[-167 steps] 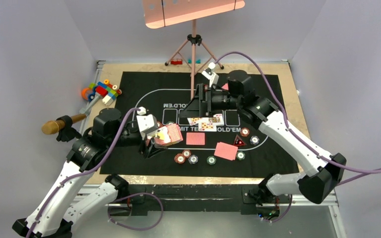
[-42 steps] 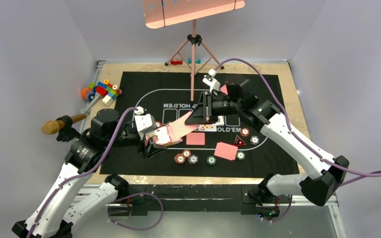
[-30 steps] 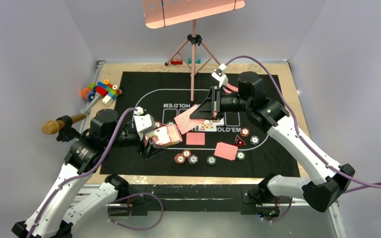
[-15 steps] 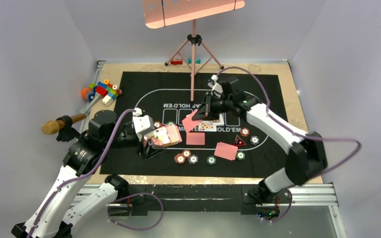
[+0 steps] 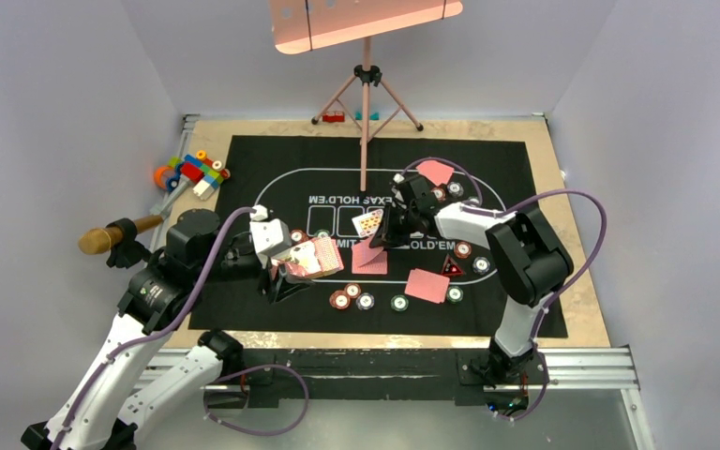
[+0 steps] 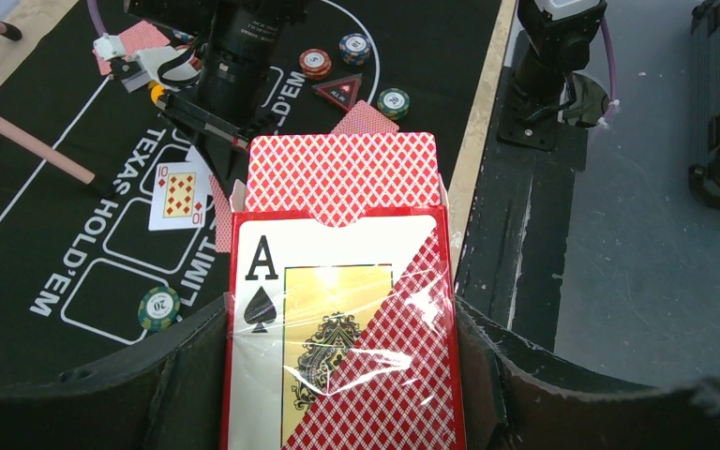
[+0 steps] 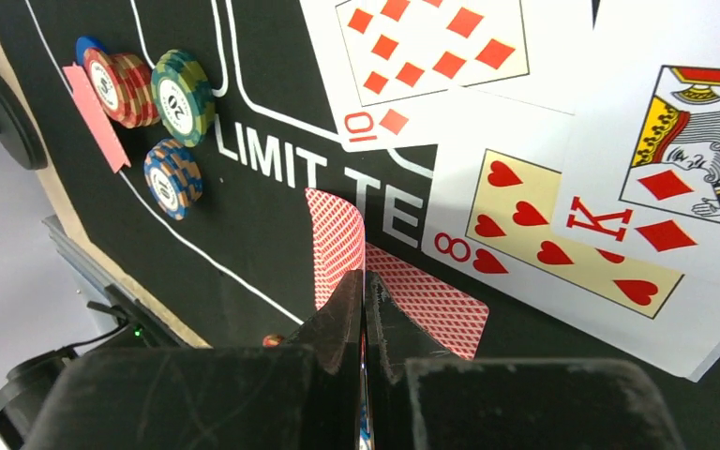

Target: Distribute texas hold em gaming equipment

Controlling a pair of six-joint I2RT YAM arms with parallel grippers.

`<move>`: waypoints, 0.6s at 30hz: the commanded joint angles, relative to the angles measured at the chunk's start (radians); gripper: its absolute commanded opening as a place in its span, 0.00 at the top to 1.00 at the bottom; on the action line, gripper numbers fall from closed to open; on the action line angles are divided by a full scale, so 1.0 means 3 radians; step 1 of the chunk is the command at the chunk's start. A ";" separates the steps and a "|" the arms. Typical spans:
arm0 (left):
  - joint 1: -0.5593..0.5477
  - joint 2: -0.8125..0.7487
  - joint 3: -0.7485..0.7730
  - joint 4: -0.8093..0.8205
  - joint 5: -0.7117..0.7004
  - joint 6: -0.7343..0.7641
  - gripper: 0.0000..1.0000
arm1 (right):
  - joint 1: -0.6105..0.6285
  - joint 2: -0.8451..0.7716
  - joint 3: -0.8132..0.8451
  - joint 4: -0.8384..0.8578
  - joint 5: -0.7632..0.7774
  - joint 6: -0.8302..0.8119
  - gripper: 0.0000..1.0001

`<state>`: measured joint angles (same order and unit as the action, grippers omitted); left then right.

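The left gripper (image 5: 288, 270) squeezes the card box (image 6: 342, 319), open end out, likely so cards can slide free. Chips (image 5: 352, 298) sit on the mat (image 5: 272, 159) near it. Farther on, the right gripper (image 7: 364, 286) pinches a red-backed card (image 7: 334, 239) low beside the face-up cards (image 7: 562, 234), probably to lay it down. Its face is hidden, and so is the box's inside.

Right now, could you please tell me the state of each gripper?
Left gripper: closed on the playing-card box.
Right gripper: closed, pinching a red-backed playing card.
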<state>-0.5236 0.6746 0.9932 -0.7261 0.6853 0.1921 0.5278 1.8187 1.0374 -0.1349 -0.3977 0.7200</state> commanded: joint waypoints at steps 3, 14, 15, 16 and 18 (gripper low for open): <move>0.0022 -0.0030 0.0136 0.0174 0.0119 -0.0065 1.00 | 0.0005 -0.0062 -0.0068 0.0059 0.0418 -0.0122 1.00; 0.0023 -0.0028 0.0102 0.0206 0.0133 -0.0114 1.00 | 0.0048 -0.0197 0.0037 -0.0603 0.0772 -0.0391 0.44; 0.0027 -0.0024 0.0111 0.0203 0.0134 -0.0110 1.00 | 0.0048 -0.0243 0.0059 -0.0667 0.0802 -0.0417 0.42; 0.0024 -0.0017 0.0121 0.0198 0.0134 -0.0108 1.00 | 0.0050 -0.0289 0.0079 -0.0740 0.0849 -0.0440 0.39; 0.0023 -0.0014 0.0123 0.0205 0.0130 -0.0107 1.00 | 0.0056 -0.0389 0.0147 -0.0911 0.0990 -0.0492 0.32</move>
<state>-0.5236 0.6739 0.9932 -0.7197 0.7002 0.1745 0.5434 1.7729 1.0370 -0.2546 -0.2184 0.6388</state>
